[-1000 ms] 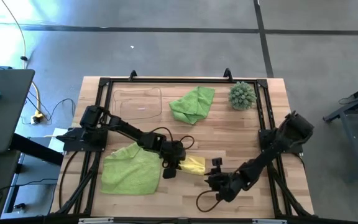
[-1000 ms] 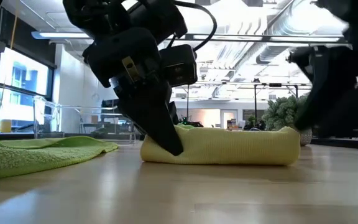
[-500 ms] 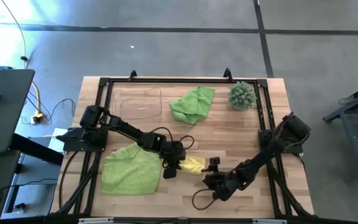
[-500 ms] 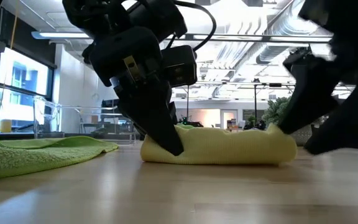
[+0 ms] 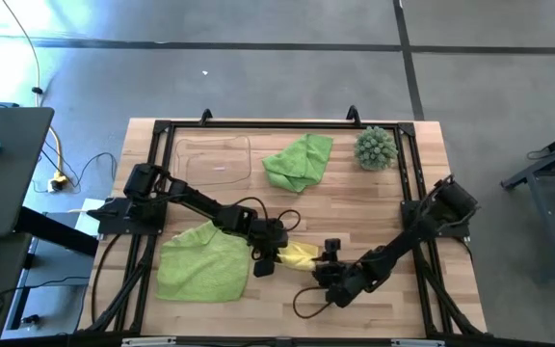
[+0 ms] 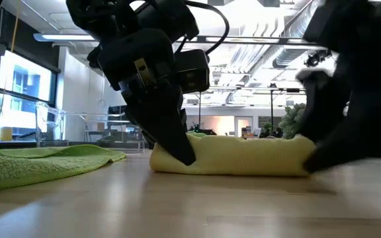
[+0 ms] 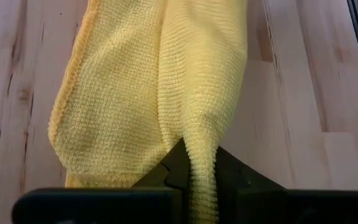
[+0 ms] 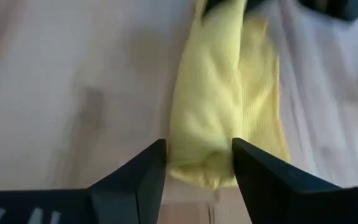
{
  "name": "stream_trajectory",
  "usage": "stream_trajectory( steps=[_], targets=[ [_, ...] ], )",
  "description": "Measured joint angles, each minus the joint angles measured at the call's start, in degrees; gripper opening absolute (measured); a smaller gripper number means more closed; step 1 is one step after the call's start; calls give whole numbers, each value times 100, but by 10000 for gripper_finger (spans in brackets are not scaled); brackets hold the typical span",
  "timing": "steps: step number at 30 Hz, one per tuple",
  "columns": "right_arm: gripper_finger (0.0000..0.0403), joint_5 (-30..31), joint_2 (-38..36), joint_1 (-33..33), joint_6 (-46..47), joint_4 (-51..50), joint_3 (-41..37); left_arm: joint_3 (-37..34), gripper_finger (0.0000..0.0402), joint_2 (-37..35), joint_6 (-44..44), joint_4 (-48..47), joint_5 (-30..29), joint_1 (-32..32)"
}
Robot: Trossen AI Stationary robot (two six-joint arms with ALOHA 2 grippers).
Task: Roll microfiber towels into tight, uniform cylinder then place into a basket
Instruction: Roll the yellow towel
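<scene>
Near the front middle of the wooden counter lies the yellow towel, rolled into a loose log lying flat on the boards. The left gripper is at one end of it, its fingers closed tight on a narrow fold of the yellow cloth, as the left wrist view shows with the fabric pinched between the two dark fingers. The right gripper is at the opposite end, its fingers spread apart and straddling that end of the roll, one on each side; whether they press on the cloth cannot be told. In the low view the roll rests on the counter with the left gripper's fingers angled down into its end and the right gripper dark against the other end.

Just beside the left arm, a lime green towel lies spread and rumpled near the front left. A second lime green towel sits crumpled at the back middle. The clear basket stands at the back left, apart from all three towels. A spiky green ball plant sits at the back right corner.
</scene>
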Motion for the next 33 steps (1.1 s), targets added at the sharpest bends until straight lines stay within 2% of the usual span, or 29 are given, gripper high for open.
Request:
stream_trajectory(
  steps=[4,8,11,16,18,22,26,29,33],
  targets=[
    [173,-6,297,-73,284,120,24,-2,27,0,-4,15,2,0],
    [156,-55,398,-137,1041,6,34,-4,28,-14,-162,22,-4,0],
    [117,-279,385,-162,1326,-51,35,-5,37,-56,-209,25,-44,-9],
    [24,-580,371,-176,1648,-90,35,-17,73,-198,206,-90,-74,-51],
    [11,-677,357,-190,1848,-121,37,-20,90,-278,377,-208,-145,-83],
    [20,-843,258,-236,2120,-166,25,-20,118,-583,815,-719,-1010,-241],
    [9,-1285,33,-374,2128,-206,-81,-17,131,-983,1264,-1244,-1945,-500],
    [5,-1776,-85,-598,2315,-20,-243,-17,132,-1217,1523,-1360,-2300,-809],
    [5,-2172,-137,-854,2501,614,-488,-8,133,-1264,2100,-988,-2735,-1299]
  ],
)
